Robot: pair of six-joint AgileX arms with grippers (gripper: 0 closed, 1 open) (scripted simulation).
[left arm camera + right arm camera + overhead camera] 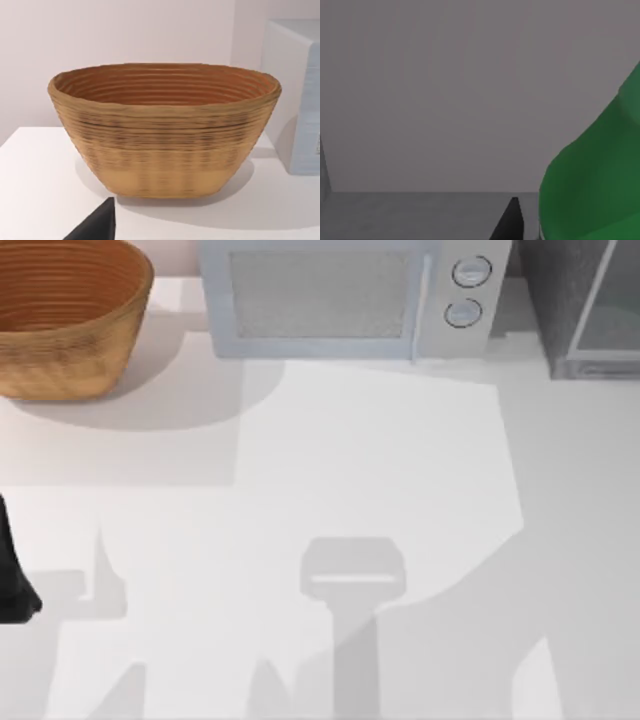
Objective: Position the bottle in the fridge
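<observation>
The right pincer (520, 227) shows one dark fingertip close beside the green bottle (592, 180); I cannot tell if it is pinching the bottle or is spread. Around them are plain grey walls and a grey floor, probably the inside of the fridge (590, 310), so the bottle seems already inside. The risk I see: if the pincer pulls back while touching the bottle, it may tip over. The left arm (15, 580) is parked at the left edge of the surface (380, 460), facing the basket (165, 130) beside the microwave (340, 295).
</observation>
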